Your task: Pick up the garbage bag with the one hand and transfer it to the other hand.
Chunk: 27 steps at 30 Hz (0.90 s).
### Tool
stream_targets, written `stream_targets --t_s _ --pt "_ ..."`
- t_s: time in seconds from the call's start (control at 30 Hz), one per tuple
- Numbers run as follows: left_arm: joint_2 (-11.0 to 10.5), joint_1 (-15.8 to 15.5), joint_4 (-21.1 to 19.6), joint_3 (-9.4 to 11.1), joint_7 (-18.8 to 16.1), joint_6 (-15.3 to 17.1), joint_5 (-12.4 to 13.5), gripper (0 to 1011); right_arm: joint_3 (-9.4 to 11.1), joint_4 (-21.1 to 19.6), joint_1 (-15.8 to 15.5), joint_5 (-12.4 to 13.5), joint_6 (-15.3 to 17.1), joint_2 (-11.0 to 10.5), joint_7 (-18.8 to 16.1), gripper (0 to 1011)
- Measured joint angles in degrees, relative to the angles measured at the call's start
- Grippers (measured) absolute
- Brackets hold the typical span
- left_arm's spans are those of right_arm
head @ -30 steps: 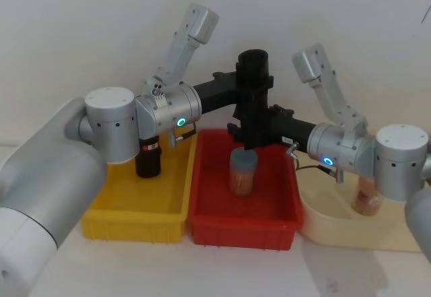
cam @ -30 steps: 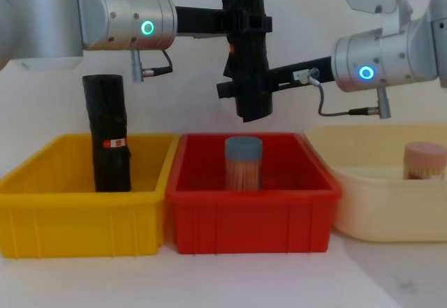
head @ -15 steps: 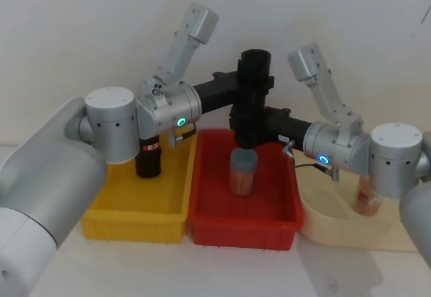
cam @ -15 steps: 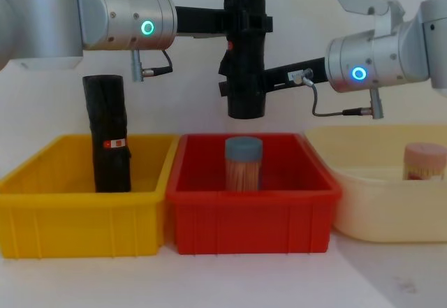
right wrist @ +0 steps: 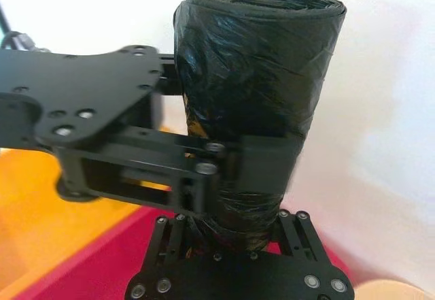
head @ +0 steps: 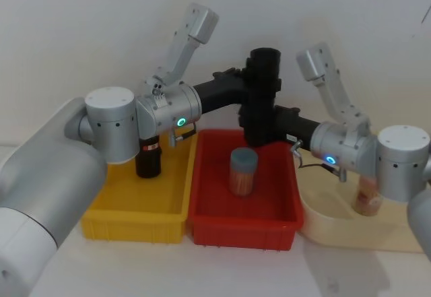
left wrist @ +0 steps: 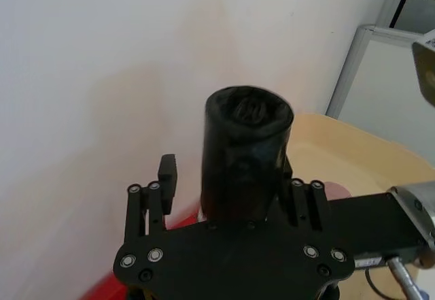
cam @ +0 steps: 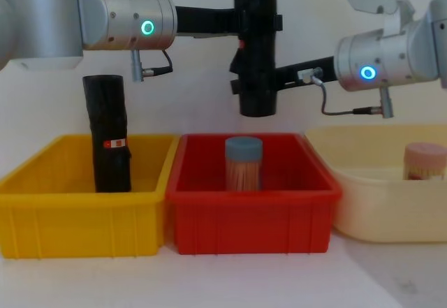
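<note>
- Soft, even light is cast from above.
- Faint shadows are thrown on the white wall (head: 101,34).
- Slight motion blur is seen near that wall.

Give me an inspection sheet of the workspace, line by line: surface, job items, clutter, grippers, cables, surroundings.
Surface: white table carrying three bins.
Job's things: garbage bag upright in mid-air above the red bin.
Clutter: second black roll standing in the yellow bin; blue-lidded jar in the red bin; pink-lidded jar in the cream tub.
Grippers: left gripper at the bag's upper part, fingers spread apart beside it; right gripper shut on its lower part.
Cables: short cable looping under the right arm.
Surroundings: plain white wall.
</note>
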State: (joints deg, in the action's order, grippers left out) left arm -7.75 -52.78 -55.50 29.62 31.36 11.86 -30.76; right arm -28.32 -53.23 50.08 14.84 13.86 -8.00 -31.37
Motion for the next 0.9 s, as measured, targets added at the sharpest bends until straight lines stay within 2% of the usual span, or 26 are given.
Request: stream_targets --t_s 0.23,0.6,0.8,0.87,0.9 --pt "0.00 0.00 0.00 0.00 0.00 0.00 0.00 1001 1.24 -3.14 -1.78 -0.22 1.42 -1.75 3.25 557" --pt "0.00 0.00 0.00 0.00 0.00 0.00 0.00 1001 4.27 -9.00 -5.44 -1.38 5.12 -5.97 8.95 557" --pt "0.00 0.00 0.00 0.00 0.00 0.00 0.00 1001 5.05 -11.04 -6.67 -2.64 7.37 -8.18 11.07 560" --pt "0.00 0.00 0.00 0.00 0.00 0.00 0.00 1001 5.10 -11.71 -7.09 -3.27 8.36 -9.10 11.65 596" --pt "0.00 0.00 0.00 0.00 0.00 0.00 0.00 1001 5.10 -11.88 -7.19 -3.48 8.67 -9.35 11.79 655"
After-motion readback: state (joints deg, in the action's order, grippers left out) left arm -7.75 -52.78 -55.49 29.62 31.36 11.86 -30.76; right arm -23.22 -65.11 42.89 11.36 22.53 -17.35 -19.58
